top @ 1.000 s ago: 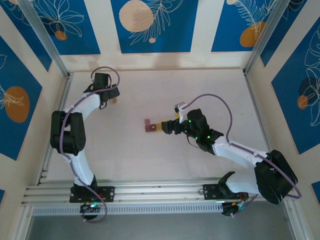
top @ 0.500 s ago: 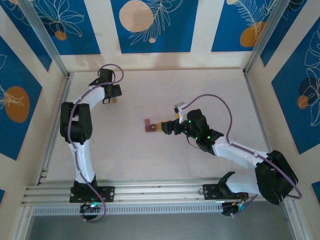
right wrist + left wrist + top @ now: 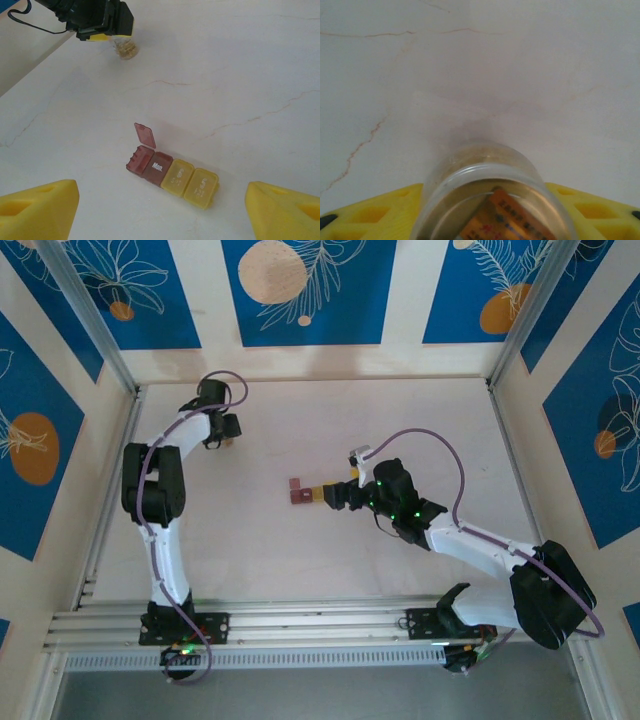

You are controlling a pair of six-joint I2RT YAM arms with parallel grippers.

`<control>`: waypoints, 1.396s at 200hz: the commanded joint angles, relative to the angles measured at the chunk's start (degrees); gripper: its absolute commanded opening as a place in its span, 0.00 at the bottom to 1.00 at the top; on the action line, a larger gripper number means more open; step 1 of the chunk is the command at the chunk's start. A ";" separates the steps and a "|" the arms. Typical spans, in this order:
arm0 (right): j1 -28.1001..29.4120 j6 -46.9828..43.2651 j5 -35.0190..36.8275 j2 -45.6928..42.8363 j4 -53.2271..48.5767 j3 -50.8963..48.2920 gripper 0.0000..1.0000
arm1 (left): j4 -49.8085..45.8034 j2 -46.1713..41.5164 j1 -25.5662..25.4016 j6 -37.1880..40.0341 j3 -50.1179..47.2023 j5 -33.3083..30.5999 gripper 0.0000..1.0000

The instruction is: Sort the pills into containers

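The containers are a short strip of joined boxes on the table's middle, dark red (image 3: pixel 150 165) at one end and yellow (image 3: pixel 192 182) at the other. The outermost dark red box has its lid (image 3: pixel 144 134) standing up. My right gripper (image 3: pixel 162 210) is open just short of the strip, its yellow fingers far apart. At the far left, my left gripper (image 3: pixel 485 200) is closing on a clear small bottle (image 3: pixel 487 180) that stands on the table, with a yellow finger (image 3: pixel 380 212) on each side. An orange label shows through the glass. I cannot make out any pills.
From above, the strip (image 3: pixel 303 494) lies left of my right gripper (image 3: pixel 335 495), and the bottle (image 3: pixel 228 440) is near the back left corner. Low walls and metal rails (image 3: pixel 110 350) border the pale marbled table (image 3: pixel 420 420).
My left gripper has started closing from wide open around the bottle, and its wrist has shifted slightly toward the right. The right arm and the strip have not moved.
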 commanded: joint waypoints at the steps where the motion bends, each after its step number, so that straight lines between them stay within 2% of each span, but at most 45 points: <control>1: 0.37 0.14 1.34 -1.16 -0.07 1.03 0.87 | -1.37 0.17 0.55 0.80 0.93 0.17 0.54; 40: 0.34 0.08 1.64 -0.86 -0.51 1.32 0.87 | -0.58 -1.73 0.58 2.97 -0.41 -1.00 0.49; 73: 0.39 0.00 1.87 -0.79 -0.77 1.47 0.87 | 1.01 -6.81 0.31 5.31 -3.90 -1.51 0.47; 109: 0.35 0.31 1.82 -0.89 -0.95 1.68 0.87 | 4.61 -18.21 -2.27 7.68 -12.54 -2.36 0.46; 135: 0.19 1.08 3.65 -1.44 -3.79 3.16 0.87 | 4.88 -28.62 -7.51 10.50 -18.80 -2.16 0.46; 170: -0.73 4.49 9.73 -6.21 -15.38 8.01 0.87 | 8.61 -42.10 -18.15 16.15 -29.70 6.11 0.46; 195: -2.04 7.92 15.74 -11.82 -25.36 10.61 0.87 | 11.96 -46.62 -24.61 21.21 -35.83 13.13 0.46; 230: -6.07 10.38 18.08 -19.75 -35.96 12.33 0.87 | 20.44 -45.61 -32.16 28.59 -43.09 26.21 0.48; 248: -7.53 10.66 17.96 -23.17 -39.19 11.86 0.87 | 23.90 -42.88 -35.82 33.03 -44.81 28.03 0.48; 279: -8.59 12.06 16.27 -26.63 -43.09 10.57 0.87 | 23.93 -37.37 -39.78 38.94 -44.00 30.66 0.48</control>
